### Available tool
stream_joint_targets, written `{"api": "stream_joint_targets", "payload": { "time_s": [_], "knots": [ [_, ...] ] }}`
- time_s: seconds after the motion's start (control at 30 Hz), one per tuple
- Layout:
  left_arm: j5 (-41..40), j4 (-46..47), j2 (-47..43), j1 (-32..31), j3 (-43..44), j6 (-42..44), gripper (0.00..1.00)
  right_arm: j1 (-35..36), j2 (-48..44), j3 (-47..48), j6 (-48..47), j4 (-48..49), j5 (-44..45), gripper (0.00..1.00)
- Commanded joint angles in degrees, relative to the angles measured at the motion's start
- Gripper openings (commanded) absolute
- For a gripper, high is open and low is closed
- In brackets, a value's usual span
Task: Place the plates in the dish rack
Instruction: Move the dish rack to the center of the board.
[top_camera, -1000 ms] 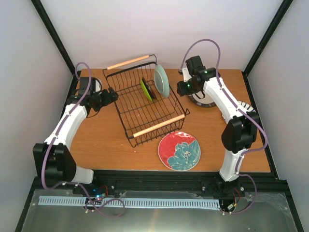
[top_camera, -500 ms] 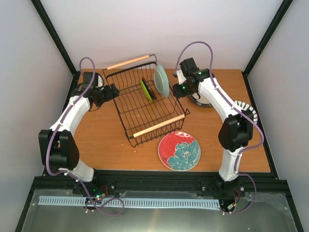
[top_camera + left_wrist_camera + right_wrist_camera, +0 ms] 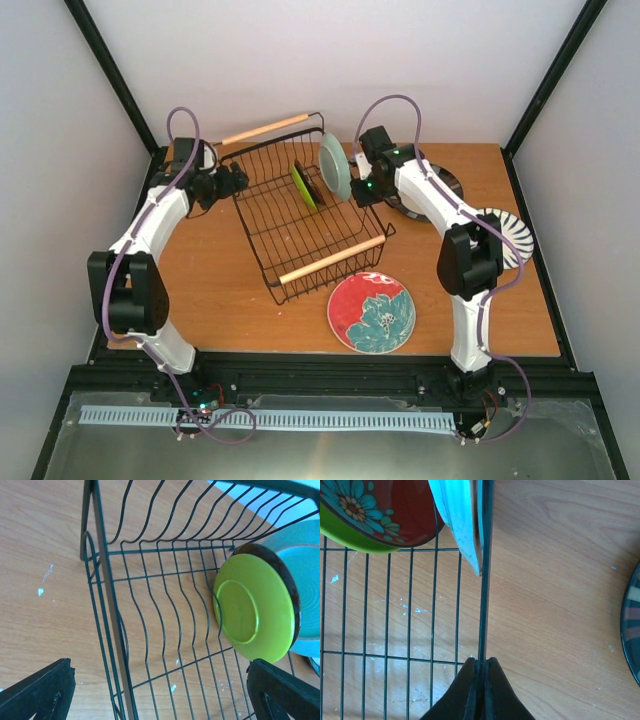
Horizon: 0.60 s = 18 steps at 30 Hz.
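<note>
We call this a robotics lab test cell: plain white walls (image 3: 330,60) at 9, 12 and 3 o'clock, black frame posts (image 3: 111,75), wooden worktop (image 3: 220,290), left arm (image 3: 150,225) and right arm (image 3: 440,200) bolted to a metal rail (image 3: 320,372) at 6 o'clock.

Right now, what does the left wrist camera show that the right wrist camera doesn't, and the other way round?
Only the left wrist view: the whole underside of the lime green plate, standing in the dish rack, and the left gripper spread wide, holding nothing.

Only the right wrist view: the right gripper shut on a rack wire, the flowered face of the dark red plate, and the edge of a dark-rimmed plate on the table outside the rack.

Both: rack wires, the mint green plate, the lime green plate and the wooden table.
</note>
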Motion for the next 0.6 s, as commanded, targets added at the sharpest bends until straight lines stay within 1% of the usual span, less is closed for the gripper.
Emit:
{"api": "stream_joint_targets", "payload": {
  "time_s": [0.0, 0.1, 0.33, 0.47, 0.57],
  "knots": [
    [0.83, 1.11, 1.62, 0.43, 4.85, 1.46, 0.96, 0.15, 0.64, 3.3, -0.35, 1.01, 2.33, 0.03],
    [0.74, 0.57, 1.87, 0.49, 7.25, 1.5, 0.99, 0.05, 2.28, 5.61, 0.45, 1.36, 3.99, 0.03],
    [0.43, -1.33, 1.74, 1.42, 13.38, 1.33, 1.0, -2.27, 7.23, 13.74, 3.04, 1.36, 6.1, 0.03],
    [0.61, -2.06, 1.73, 1.95, 14.7, 1.24, 1.0, -3.8, 9.22, 17.03, 4.58, 0.98, 7.3, 0.03],
    [0.71, -2.25, 1.69, 2.1, 14.97, 1.24, 1.0, -4.65, 9.77, 17.34, 4.98, 1.03, 8.04, 0.03]
  ]
}}
